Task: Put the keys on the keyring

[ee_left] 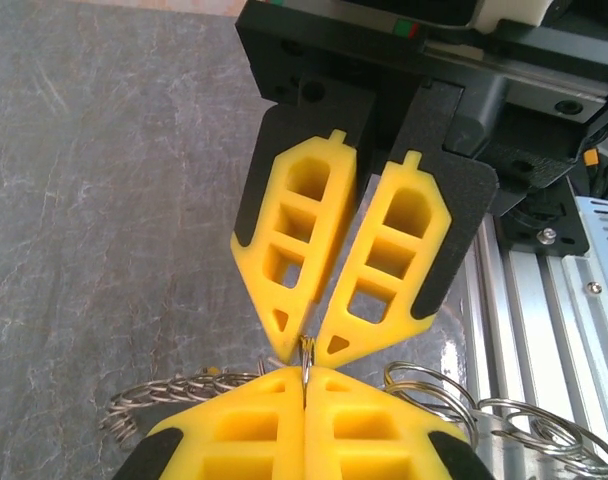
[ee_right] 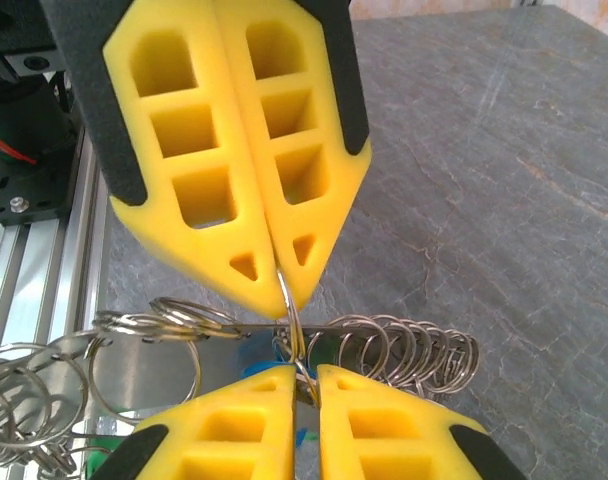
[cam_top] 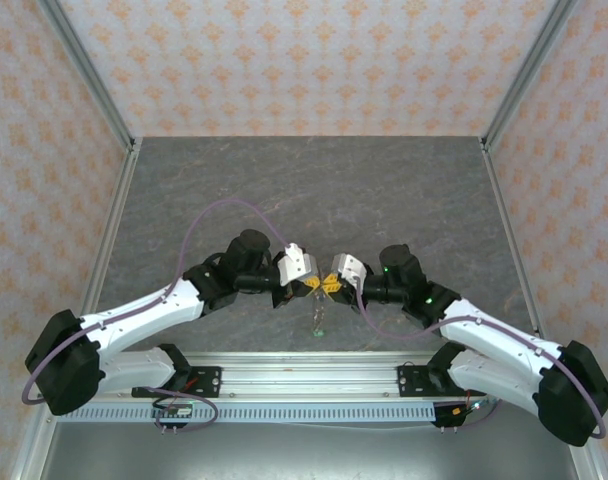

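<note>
The left hand (ee_left: pixel 306 376) is closed tight on the keyring (ee_right: pixel 288 312) wire. The right hand (ee_right: pixel 305 374) meets it there; whether it grips I cannot tell.

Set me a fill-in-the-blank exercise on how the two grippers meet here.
1. The left gripper and the right gripper meet ____ to tip.
2. Their fingers are coloured ____.
3. The thin metal ring is pinched by the ____ gripper.
4. The table has a ____ stone pattern.
Missing words: tip; yellow; left; grey.
</note>
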Tool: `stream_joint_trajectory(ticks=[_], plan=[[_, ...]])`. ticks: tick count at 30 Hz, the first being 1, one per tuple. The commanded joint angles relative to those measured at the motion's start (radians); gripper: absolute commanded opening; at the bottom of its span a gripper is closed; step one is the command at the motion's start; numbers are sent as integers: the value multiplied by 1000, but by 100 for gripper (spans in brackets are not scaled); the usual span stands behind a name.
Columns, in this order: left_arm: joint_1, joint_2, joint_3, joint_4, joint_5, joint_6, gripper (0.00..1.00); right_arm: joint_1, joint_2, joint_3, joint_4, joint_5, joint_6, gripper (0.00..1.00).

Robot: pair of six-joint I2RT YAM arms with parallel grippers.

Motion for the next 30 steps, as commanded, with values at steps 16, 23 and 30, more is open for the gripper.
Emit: stream_joint_trajectory(ticks=[16, 23, 30], plan=[[-3, -41, 5, 46, 26, -9, 0, -1, -89, -22, 103, 10, 52, 21], [-4, -38, 8, 54, 31, -10, 0, -1, -46, 2, 102, -6, 39, 16], [-4, -30, 2, 59, 46, -11, 0, -1, -1, 6, 169, -28, 59, 9]])
